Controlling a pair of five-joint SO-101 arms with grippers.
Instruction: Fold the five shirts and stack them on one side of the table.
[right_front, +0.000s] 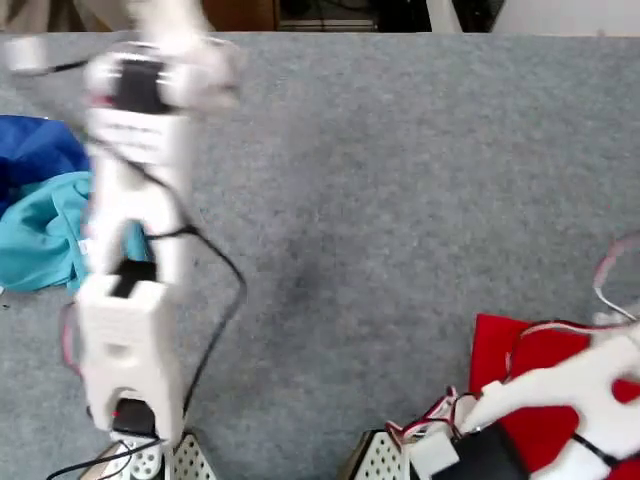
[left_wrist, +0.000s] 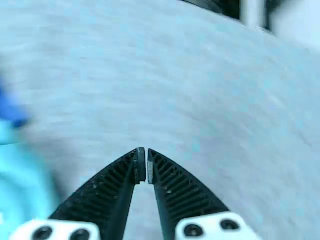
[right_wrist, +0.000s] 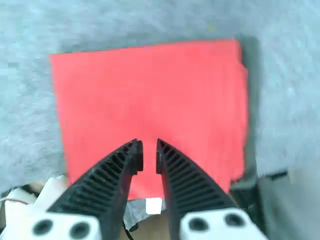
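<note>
A folded red shirt (right_wrist: 150, 95) lies flat on the grey table near the front right corner, also seen in the high view as the red shirt (right_front: 535, 345). My right gripper (right_wrist: 147, 156) hangs just above it, its fingers a narrow gap apart with nothing between them. The right arm (right_front: 560, 390) crosses over this shirt. A crumpled teal shirt (right_front: 45, 235) and a blue shirt (right_front: 35, 150) lie at the left edge. The left arm (right_front: 130, 200) stretches along the left side toward the back. My left gripper (left_wrist: 141, 167) is shut and empty above bare table, with the teal shirt (left_wrist: 20, 185) beside it.
The grey table (right_front: 380, 200) stretches wide between the two arms. Cables trail from both arm bases along the front edge (right_front: 215, 330). Dark furniture stands behind the table's back edge (right_front: 330, 15).
</note>
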